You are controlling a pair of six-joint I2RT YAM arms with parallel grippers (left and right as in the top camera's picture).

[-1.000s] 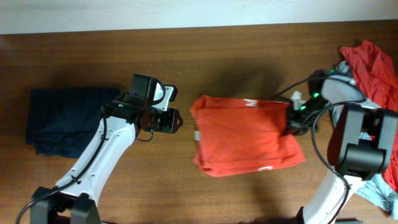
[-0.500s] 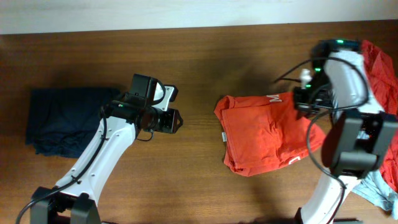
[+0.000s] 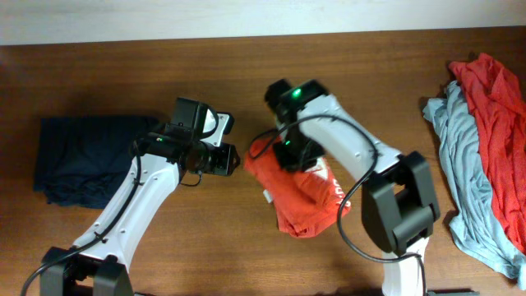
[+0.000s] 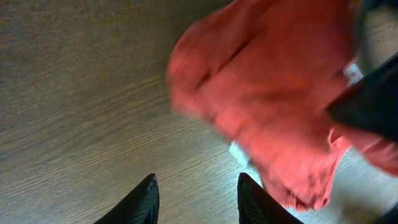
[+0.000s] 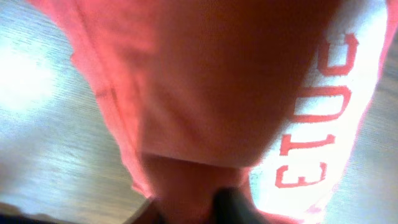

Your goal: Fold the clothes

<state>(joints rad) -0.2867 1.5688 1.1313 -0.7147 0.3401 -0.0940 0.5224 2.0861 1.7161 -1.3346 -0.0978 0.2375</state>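
Dark navy T-shirt [image 3: 78, 160] lies flat at far left of brown wooden table [image 3: 123, 74]; looks folded, done. Orange-red T-shirt with white "2013" print [image 3: 306, 197] mid-table, bunched and partly doubled over, not neat; fold seems under way. Red T-shirt [image 3: 493, 107] and grey-blue T-shirt [image 3: 460, 173] heaped at right edge, unfolded, pile cut off by frame. Left gripper [image 4: 198, 202] jaws apart, empty, just beside orange cloth. Right gripper [image 3: 293, 154] over shirt's upper edge; fingertips lost in blurred fabric, so grasping or released, cannot tell.
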